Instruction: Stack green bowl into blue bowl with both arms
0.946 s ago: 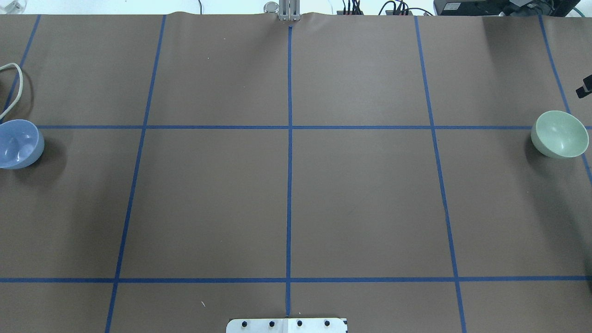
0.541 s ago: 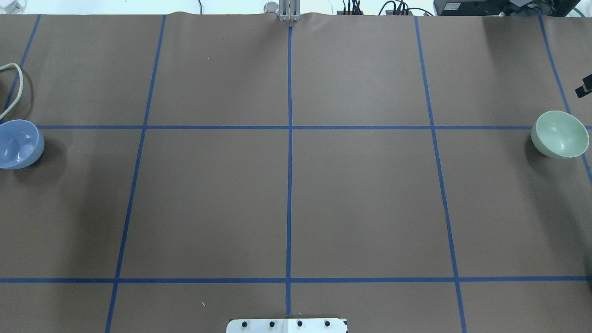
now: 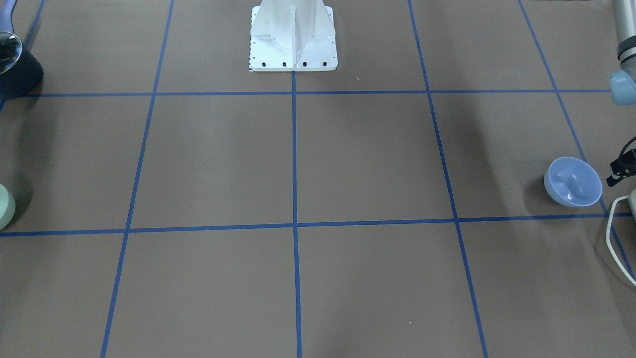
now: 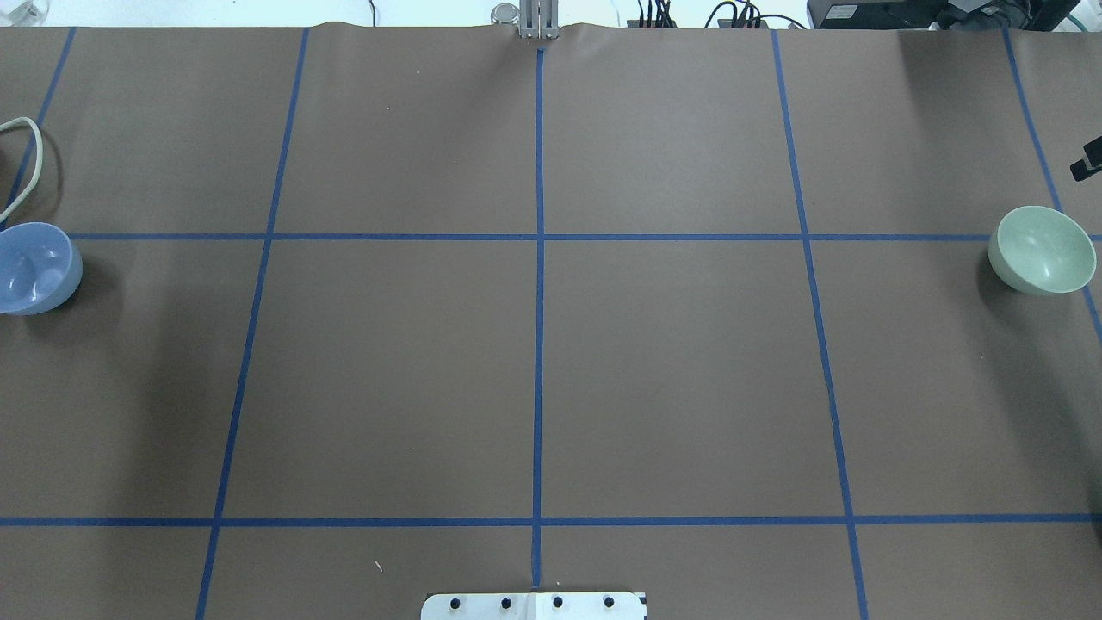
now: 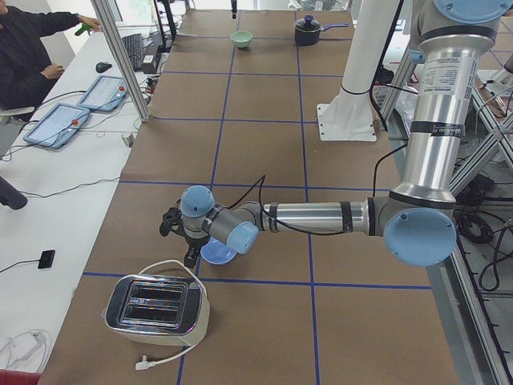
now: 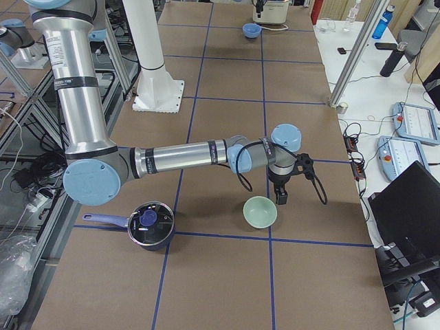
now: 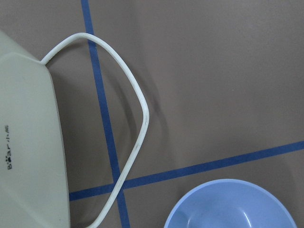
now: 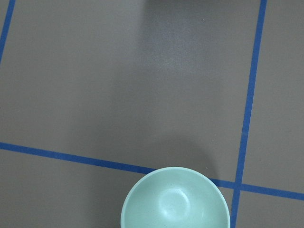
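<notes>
Both arms are reaching out low over the surface (image 4: 534,362), each with the upper link standing upright and the forearm lying nearly level. The left arm (image 5: 321,216) is pointing its wrist down, with the left gripper (image 5: 191,257) hanging just beside the blue bowl (image 4: 34,269), not around it. The bowl is sitting upright at the surface's left end, near the toaster (image 5: 156,309) and its white cord (image 7: 137,95). The right arm (image 6: 179,157) is mirroring that pose, with the right gripper (image 6: 281,196) hanging just beside the green bowl (image 4: 1042,250), which is sitting upright at the right end, well apart from the blue one. A lidded black pot (image 6: 150,225) is sitting near the right elbow. Jaws on both sides: cannot tell whether they are apart or together, since only side views and slivers are showing them. Neither bowl is being gripped.
</notes>
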{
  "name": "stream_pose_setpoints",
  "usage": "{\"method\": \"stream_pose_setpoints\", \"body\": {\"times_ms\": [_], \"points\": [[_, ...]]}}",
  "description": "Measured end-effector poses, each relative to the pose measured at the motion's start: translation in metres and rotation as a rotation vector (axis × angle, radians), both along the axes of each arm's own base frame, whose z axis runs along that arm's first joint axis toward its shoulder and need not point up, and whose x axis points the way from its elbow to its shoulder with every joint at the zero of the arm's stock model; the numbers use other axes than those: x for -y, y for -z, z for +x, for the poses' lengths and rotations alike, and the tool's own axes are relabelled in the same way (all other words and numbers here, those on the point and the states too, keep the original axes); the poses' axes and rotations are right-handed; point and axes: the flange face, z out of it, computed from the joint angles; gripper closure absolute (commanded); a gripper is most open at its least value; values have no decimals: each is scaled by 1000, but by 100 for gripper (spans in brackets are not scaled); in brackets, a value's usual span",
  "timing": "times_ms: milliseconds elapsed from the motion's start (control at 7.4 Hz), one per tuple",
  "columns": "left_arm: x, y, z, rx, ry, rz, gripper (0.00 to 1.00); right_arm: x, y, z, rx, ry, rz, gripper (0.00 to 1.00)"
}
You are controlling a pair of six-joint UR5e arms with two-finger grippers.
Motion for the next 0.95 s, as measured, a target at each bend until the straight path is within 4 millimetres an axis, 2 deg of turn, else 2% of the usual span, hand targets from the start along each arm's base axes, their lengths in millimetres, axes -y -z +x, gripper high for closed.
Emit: {"method": "stream_pose_setpoints", "body": {"times_ms": [541, 946], "points": [[5, -13, 34, 13, -52, -2, 3, 0, 1, 0, 0, 0, 0, 0], [-3, -27, 42, 21, -73, -23, 3, 1, 1, 0, 1, -3, -2, 0]]}}
